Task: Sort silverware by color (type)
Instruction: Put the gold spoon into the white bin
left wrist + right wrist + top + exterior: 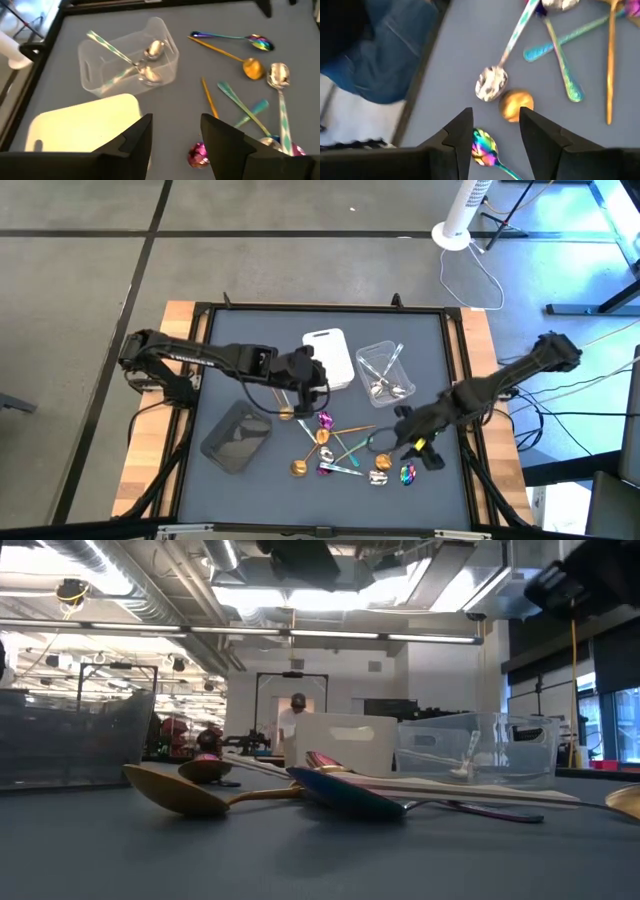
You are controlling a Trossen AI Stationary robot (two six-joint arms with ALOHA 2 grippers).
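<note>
- Dark fingers of the right gripper (491, 137) stand apart with nothing between them, hovering over an iridescent spoon (485, 148) near the mat's front right, so I'd guess that's its next pick.
- Left gripper (172, 145) is partly open and empty too, up between the white tray (330, 358) and the pile.
- Most silverware (345, 448) is a loose heap mid-mat; the clear tray (386, 370) already holds silver pieces, so sorting's partly done. Dark grey tray (237, 437) looks empty.
- High view gives the layout; the right wrist view shows a gold spoon (516, 105) touching a silver spoon (491, 83). Low view shows only the left gripper's fingers.
</note>
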